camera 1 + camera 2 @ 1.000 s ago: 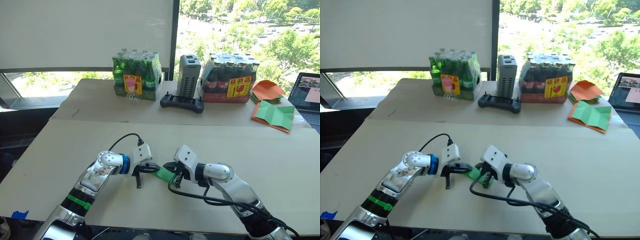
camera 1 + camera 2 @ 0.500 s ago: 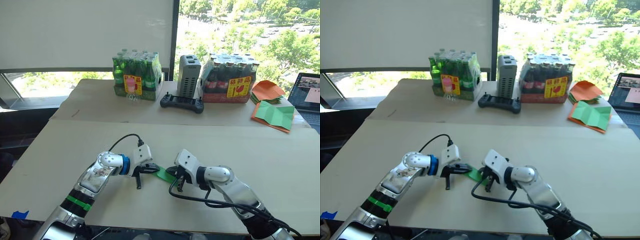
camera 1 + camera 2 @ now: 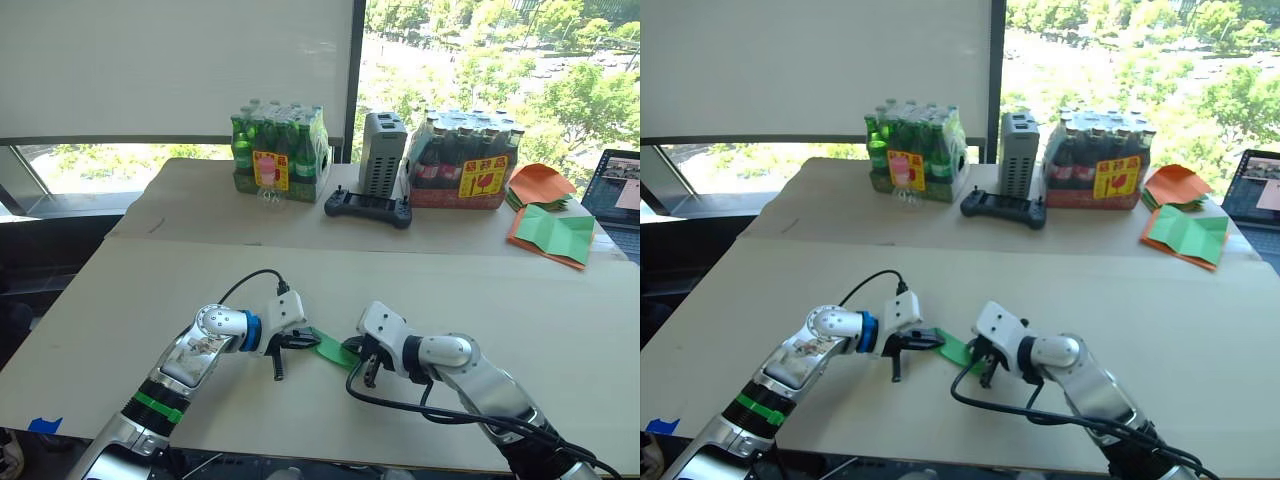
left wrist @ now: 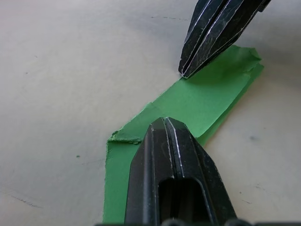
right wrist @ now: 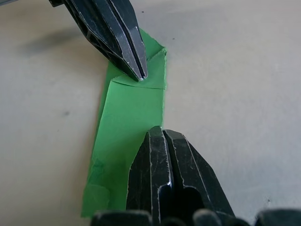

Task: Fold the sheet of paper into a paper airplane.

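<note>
Pressing from both sides, the two grippers pin the paper (image 3: 332, 349) flat on the near table (image 3: 500, 290). It is already folded into a narrow green strip, lying between the arms. The left gripper (image 4: 165, 123) has its fingers closed together, empty, tip down on one end of the strip; the right gripper (image 5: 161, 134) is likewise clenched on nothing and bears on the strip's long edge, about midway along. In each wrist view the opposite gripper's tip touches the strip. Held this way, the strip probably cannot slide or spring open, and the closed tips likely serve to sharpen the crease. No nose or wings show yet, so the folding looks partway done. Bottle packs (image 3: 275, 150) and orange sheets (image 3: 540, 185) sit well apart at the back.
</note>
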Tool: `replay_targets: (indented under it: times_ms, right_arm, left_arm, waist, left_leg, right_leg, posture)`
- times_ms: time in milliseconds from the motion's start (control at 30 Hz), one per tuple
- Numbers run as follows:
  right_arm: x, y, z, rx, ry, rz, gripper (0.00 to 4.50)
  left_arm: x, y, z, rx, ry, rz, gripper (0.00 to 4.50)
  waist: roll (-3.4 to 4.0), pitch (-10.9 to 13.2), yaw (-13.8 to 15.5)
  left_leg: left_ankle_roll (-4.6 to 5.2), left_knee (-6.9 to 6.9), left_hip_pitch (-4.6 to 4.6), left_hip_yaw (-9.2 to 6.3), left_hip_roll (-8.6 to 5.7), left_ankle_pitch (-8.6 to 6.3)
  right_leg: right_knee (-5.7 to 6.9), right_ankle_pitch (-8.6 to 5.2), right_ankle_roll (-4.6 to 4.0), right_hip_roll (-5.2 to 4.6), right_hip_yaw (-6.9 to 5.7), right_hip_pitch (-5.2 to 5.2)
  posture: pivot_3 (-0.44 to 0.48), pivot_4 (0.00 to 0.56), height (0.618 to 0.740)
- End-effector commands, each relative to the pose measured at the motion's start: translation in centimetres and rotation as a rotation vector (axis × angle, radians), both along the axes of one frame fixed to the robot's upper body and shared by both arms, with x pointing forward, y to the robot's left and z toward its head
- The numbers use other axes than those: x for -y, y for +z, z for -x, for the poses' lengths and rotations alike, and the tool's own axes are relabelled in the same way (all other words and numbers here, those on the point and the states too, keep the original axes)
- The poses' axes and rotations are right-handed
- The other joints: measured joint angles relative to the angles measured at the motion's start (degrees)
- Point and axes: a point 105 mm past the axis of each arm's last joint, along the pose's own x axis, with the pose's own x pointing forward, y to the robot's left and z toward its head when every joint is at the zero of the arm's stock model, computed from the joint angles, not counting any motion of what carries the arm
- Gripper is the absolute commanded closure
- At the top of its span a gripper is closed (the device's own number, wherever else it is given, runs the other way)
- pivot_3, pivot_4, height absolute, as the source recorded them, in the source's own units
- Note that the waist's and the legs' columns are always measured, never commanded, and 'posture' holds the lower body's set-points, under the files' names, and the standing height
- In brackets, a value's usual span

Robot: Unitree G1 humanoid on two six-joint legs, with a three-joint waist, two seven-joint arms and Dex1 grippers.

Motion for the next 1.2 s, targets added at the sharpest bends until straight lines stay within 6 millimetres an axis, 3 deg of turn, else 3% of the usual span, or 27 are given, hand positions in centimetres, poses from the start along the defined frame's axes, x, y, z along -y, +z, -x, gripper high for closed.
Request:
replay_targets:
  times_ms: [33,500,833,1200]
  right_arm:
    - [1.5,-3.2,1.3,-0.148,-0.038,0.066,4.45]
    - [2.5,-2.8,2.2,-0.167,-0.056,0.075,4.45]
    - [4.2,-2.6,3.6,-0.186,-0.081,0.109,4.45]
    - [5.1,0.3,2.9,-0.126,-0.11,0.077,4.45]
  left_arm:
    - [-0.5,-1.2,0.1,-0.036,0.016,-0.039,4.5]
    - [0.3,-1.8,0.2,-0.036,-0.011,-0.061,4.5]
    - [0.2,-2.0,0.0,-0.037,-0.02,-0.071,4.5]
    - [0.2,-2.1,-0.1,-0.037,-0.028,-0.074,4.5]
  waist:
    - [0.0,-0.01,0.0]
    - [-0.02,-0.18,0.75]
    - [-0.06,-0.31,1.36]
    - [-0.09,-0.32,1.51]
  left_leg:
    - [0.0,0.0,0.0,0.0,0.0,0.0]
    - [0.16,-0.02,0.28,0.0,0.0,-0.1]
    - [0.23,-0.03,0.3,0.01,0.0,-0.14]
    - [0.26,-0.03,0.29,0.02,0.01,-0.16]
  right_leg:
    - [-0.01,0.0,0.0,0.0,0.0,0.01]
    - [-0.2,-0.01,0.02,-0.01,-0.03,0.15]
    - [-0.32,-0.01,0.03,-0.01,-0.03,0.23]
    - [-0.37,-0.01,0.05,-0.01,-0.03,0.49]
  posture:
    - [0.0,0.15,0.675]
    - [0.0,0.15,0.675]
    - [0.0,0.15,0.675]
    - [0.0,0.15,0.675]
